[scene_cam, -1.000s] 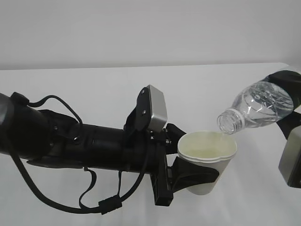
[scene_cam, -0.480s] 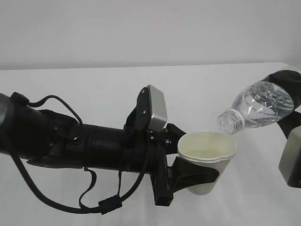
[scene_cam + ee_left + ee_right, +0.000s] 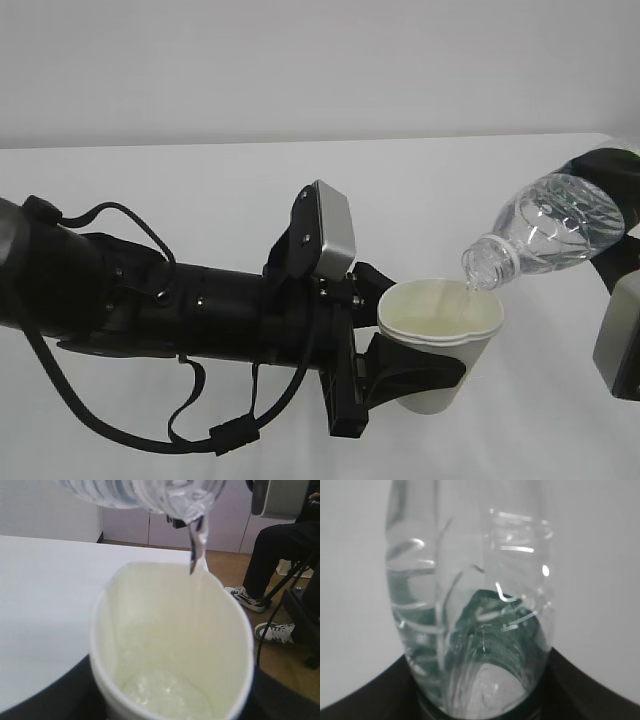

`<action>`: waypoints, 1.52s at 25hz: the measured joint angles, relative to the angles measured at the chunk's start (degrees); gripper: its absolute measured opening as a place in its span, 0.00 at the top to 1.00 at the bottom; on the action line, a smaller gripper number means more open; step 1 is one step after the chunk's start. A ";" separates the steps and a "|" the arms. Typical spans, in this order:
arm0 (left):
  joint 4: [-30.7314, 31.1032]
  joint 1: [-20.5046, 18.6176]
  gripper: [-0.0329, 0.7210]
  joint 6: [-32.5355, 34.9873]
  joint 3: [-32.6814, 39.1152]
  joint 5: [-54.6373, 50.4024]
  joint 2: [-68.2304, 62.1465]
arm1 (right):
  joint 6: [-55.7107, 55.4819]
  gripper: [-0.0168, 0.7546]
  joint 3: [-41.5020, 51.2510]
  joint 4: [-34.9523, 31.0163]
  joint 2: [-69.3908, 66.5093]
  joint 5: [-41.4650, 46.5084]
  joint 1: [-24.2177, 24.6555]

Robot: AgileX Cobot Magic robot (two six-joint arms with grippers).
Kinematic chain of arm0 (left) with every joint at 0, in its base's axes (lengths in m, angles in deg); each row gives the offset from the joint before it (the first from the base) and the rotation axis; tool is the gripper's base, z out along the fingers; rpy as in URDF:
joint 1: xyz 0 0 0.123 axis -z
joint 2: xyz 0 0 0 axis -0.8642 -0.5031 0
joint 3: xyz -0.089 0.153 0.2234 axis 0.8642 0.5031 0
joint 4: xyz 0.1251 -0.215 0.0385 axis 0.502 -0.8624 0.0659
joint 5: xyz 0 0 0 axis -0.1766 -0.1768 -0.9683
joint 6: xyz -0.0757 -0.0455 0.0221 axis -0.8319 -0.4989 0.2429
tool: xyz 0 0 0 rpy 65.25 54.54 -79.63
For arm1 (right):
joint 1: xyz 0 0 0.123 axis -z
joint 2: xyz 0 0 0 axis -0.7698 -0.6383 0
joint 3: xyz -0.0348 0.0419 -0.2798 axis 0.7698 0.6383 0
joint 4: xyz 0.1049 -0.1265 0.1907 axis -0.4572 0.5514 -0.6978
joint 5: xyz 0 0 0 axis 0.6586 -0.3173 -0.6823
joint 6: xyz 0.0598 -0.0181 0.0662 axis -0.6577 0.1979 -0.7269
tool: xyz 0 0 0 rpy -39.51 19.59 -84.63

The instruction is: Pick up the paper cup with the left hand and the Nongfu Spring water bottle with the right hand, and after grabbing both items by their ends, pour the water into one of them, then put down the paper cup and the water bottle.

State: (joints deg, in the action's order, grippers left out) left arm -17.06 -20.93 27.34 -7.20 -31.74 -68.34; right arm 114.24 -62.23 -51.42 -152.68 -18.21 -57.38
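The left gripper is clamped around the lower body of a white paper cup, holding it upright above a white table, the black arm behind it lying almost level with a silver-grey box at its wrist and black cables looping beneath. On the right side of the exterior view, the right gripper holds a clear ribbed water bottle by its bottom end; the jaws themselves are mostly cut off at the frame edge, but the right wrist view shows the bottle's base seated between dark fingers. The bottle is tipped with its open neck slanting down just over the far rim of the cup. From the left wrist view, a thin stream of water falls from the bottle's mouth into the cup, where a shallow pool lies on the pale cream bottom. Beyond the table edge in that view, a seated person's dark trousers and sneakers are visible on a brown floor.
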 joint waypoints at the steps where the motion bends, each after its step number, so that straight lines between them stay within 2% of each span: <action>1: 0.00 0.00 0.40 0.00 0.00 0.00 0.00 | 0.00 0.43 0.00 0.00 0.00 0.00 0.00; 38: -0.09 0.00 0.40 0.00 0.00 -0.08 0.00 | 0.40 0.43 0.00 0.00 0.00 -0.03 0.00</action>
State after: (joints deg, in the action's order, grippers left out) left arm -17.15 -20.93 27.34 -7.20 -31.83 -68.34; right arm 114.64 -62.23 -51.42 -152.68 -18.24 -57.38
